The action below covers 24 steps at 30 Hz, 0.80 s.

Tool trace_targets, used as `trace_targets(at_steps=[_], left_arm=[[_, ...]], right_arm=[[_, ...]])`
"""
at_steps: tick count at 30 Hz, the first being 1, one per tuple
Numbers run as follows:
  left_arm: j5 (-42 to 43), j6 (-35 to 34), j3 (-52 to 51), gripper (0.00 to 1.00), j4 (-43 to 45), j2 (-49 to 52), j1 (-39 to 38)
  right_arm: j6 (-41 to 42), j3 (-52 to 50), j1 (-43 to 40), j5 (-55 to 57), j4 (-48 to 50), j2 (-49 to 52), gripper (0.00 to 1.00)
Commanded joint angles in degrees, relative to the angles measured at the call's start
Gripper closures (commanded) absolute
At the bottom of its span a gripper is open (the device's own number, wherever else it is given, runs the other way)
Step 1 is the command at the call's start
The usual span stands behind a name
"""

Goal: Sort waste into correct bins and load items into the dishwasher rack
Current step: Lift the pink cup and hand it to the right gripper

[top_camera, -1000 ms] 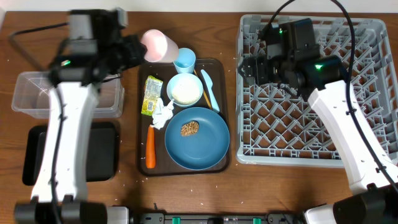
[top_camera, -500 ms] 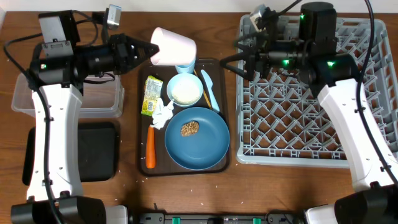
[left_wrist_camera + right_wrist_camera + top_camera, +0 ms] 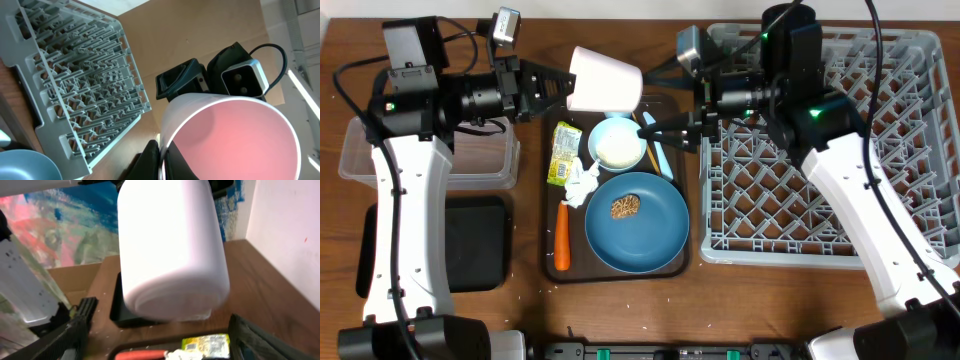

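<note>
1. Nearest the front edge of the worktop, a large round dark blue plate [image 3: 655, 235] carrying brown food crumbs [image 3: 625, 207] lies on the dark brown serving tray [image 3: 548, 200]. A small orange carrot [image 3: 561, 238] lies just beside the plate.
2. Further back on that tray sit a pale blue bowl with white food in it, a crumpled white tissue [image 3: 582, 180], a yellow-green printed wrapper [image 3: 563, 152] and a light blue utensil [image 3: 658, 150]. A dropped cup would likely land among them.
3. Above the tray's far end, the pink plastic cup [image 3: 605, 80] lies sideways in the air. The left hand [image 3: 552, 88] is pinched on its wall at the rim.
4. The right hand [image 3: 660, 100] is spread wide and empty, with a finger on either side of the cup's base end and apart from it. This looks like a handover. The right hand should slide further along the body and close squarely across it before the left hand lets go, because the smooth round wall may slip.
5. Farthest right, the large grey gridded plastic dishwasher rack [image 3: 820, 200] has its left wall just beside the right hand. The cup must be lifted over that edge, and the cells in view beyond it hold nothing.
</note>
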Motion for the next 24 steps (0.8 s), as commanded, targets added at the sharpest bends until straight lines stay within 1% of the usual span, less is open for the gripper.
trace_targets(at_steps=[1, 5, 7, 11, 16, 21, 24], left_arm=[[2.1, -0.9, 0.4, 0.94, 0.1, -0.1, -0.6], [2.1, -0.9, 0.4, 0.94, 0.1, -0.1, -1.7], [2.0, -0.9, 0.4, 0.94, 0.1, -0.1, -2.4], [2.0, -0.9, 0.4, 0.94, 0.1, -0.1, -3.0], [2.0, -0.9, 0.4, 0.94, 0.3, -0.1, -3.0], [2.0, -0.9, 0.4, 0.94, 1.4, -0.1, -3.0], [1.9, -0.9, 0.4, 0.93, 1.7, -0.1, -3.0]], right_arm=[[-0.7, 1.0, 1.4, 1.8, 2.0, -0.6, 0.16], [-0.3, 1.0, 3.2, 2.4, 5.5, -0.6, 0.15], [0.5, 1.0, 4.1, 5.0, 6.6, -0.6, 0.15], [0.6, 1.0, 4.6, 7.4, 6.6, -0.6, 0.19], [1.7, 1.0, 4.6, 7.4, 6.8, -0.6, 0.31], [2.7, 1.0, 4.5, 7.4, 6.8, -0.6, 0.46], [3.6, 1.0, 4.4, 7.5, 6.7, -0.6, 0.49]])
